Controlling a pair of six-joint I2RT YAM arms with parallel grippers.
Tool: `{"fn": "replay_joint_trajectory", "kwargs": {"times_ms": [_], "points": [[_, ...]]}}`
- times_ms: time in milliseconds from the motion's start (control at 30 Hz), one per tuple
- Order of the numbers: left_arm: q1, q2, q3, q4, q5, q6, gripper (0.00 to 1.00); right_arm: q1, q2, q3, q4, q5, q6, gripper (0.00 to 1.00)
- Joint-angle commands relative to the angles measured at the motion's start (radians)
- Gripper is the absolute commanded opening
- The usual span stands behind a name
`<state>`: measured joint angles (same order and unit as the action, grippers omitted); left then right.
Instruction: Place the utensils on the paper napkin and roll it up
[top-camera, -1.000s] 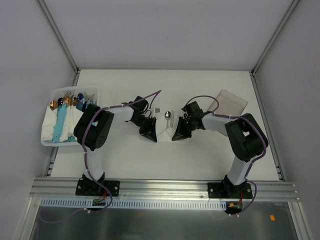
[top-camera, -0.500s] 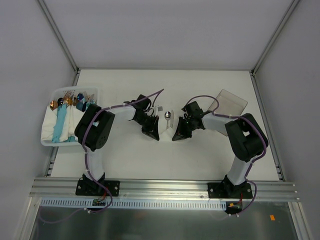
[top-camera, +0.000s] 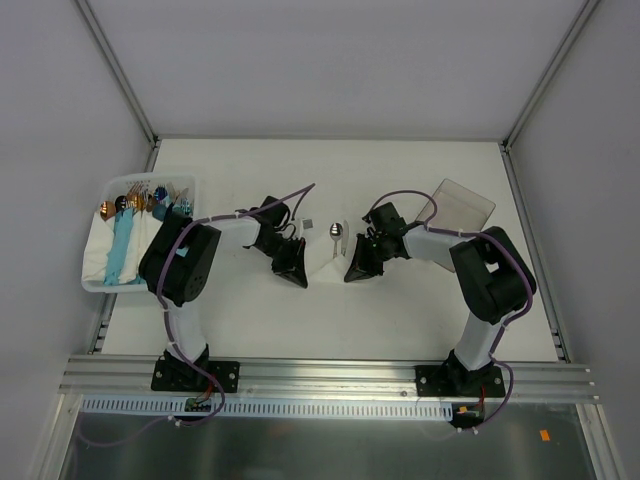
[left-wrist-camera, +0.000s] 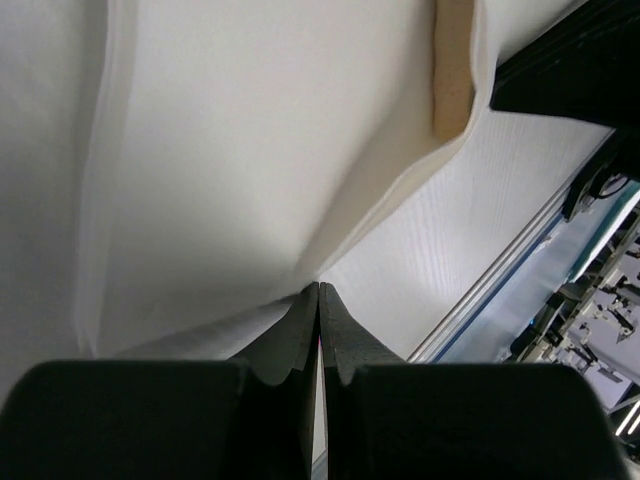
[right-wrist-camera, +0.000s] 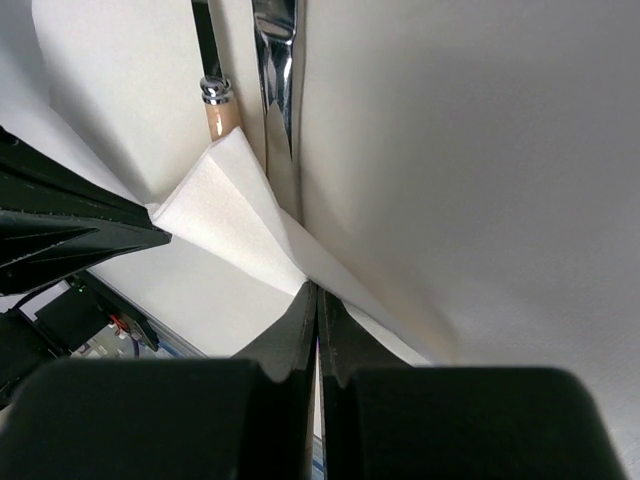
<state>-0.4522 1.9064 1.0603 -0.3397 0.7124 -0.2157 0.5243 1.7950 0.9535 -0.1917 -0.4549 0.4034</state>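
Note:
The white paper napkin (top-camera: 325, 264) lies mid-table, lifted into folds between my two grippers. A spoon (top-camera: 336, 231) pokes its rounded end out of the far side. In the right wrist view, a shiny silver utensil (right-wrist-camera: 276, 60) and a coppery-handled one (right-wrist-camera: 216, 112) lie inside the napkin (right-wrist-camera: 450, 150) fold. My left gripper (top-camera: 294, 271) is shut with the napkin (left-wrist-camera: 250, 150) edge pinched at its tips (left-wrist-camera: 319, 286); a tan utensil end (left-wrist-camera: 453, 70) shows under the sheet. My right gripper (top-camera: 357, 268) is shut on the opposite edge (right-wrist-camera: 317, 287).
A white bin (top-camera: 101, 283) at the left edge holds light-blue rolled bundles and spare cutlery. A clear plastic tray (top-camera: 463, 205) sits at the back right. A small grey square (top-camera: 311, 224) is fixed to my left gripper. The aluminium rail (top-camera: 330, 375) runs along the near edge.
My left gripper has pulled a little left and toward the near edge, drawing the napkin's side with it. The right gripper has barely moved.

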Motion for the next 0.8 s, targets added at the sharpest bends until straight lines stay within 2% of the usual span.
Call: {"fn": "replay_joint_trajectory", "kwargs": {"times_ms": [0, 100, 267, 500, 767], "points": [[0.014, -0.079, -0.055, -0.035, -0.036, 0.074, 0.00, 0.002, 0.021, 0.007, -0.074, 0.056, -0.047, 0.00], [0.014, -0.154, -0.063, -0.035, 0.004, 0.114, 0.00, 0.002, 0.026, 0.008, -0.077, 0.055, -0.054, 0.00], [0.009, -0.191, 0.032, -0.035, -0.065, 0.159, 0.00, 0.002, 0.027, 0.010, -0.077, 0.050, -0.058, 0.00], [0.007, -0.052, 0.170, -0.038, -0.143, 0.115, 0.00, 0.002, 0.020, 0.025, -0.081, 0.035, -0.051, 0.01], [0.006, 0.031, 0.133, -0.090, -0.198, 0.147, 0.00, -0.001, -0.058, 0.060, -0.123, 0.028, -0.044, 0.08]]}}
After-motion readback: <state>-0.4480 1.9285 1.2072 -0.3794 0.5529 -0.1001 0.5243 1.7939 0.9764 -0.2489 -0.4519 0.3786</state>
